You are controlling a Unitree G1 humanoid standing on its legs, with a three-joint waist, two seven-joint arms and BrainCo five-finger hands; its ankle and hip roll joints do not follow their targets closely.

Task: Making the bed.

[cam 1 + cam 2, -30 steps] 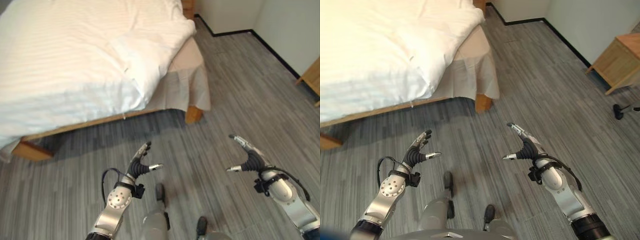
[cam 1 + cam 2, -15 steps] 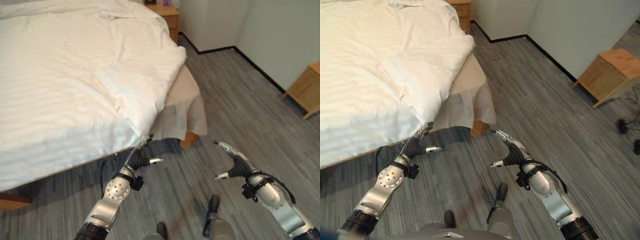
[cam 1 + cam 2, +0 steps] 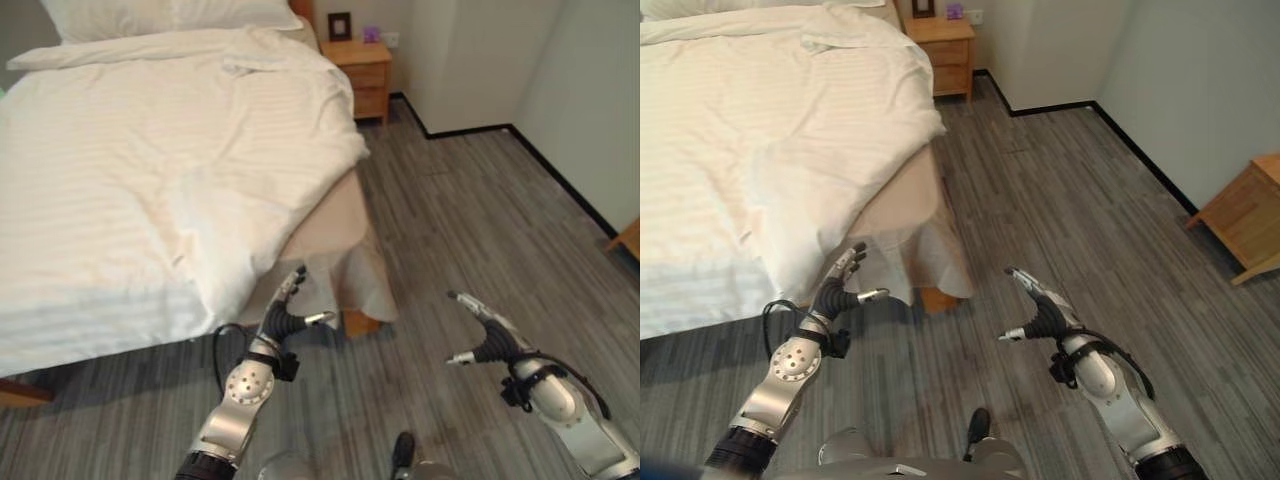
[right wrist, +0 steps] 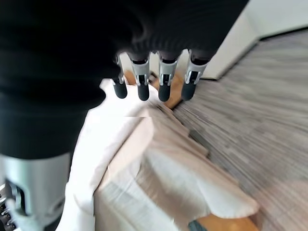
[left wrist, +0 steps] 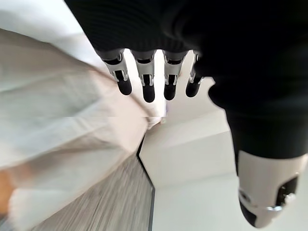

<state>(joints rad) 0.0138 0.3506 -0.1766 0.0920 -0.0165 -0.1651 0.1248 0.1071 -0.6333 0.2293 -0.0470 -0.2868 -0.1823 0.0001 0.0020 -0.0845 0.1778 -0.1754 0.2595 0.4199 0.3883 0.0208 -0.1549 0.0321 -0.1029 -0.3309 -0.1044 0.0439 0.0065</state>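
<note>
approach step: left hand (image 3: 283, 322) and right hand (image 3: 487, 340) empty, fingers apart, near the bed's (image 3: 345, 210) right corner. next: reach the rumpled duvet (image 3: 150, 170) edge, grip, pull flat.

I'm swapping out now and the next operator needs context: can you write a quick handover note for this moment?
Left hand: open, empty, held in the air close to the bed's foot corner.
Right hand: open, empty, out over the grey floor.
White duvet: on the bed, rumpled, one corner hanging over the beige bed skirt. Pillows at the head, beside the wooden nightstand.
Done: nothing grasped yet.
Left: grip the duvet corner, pull it straight and smooth.
</note>
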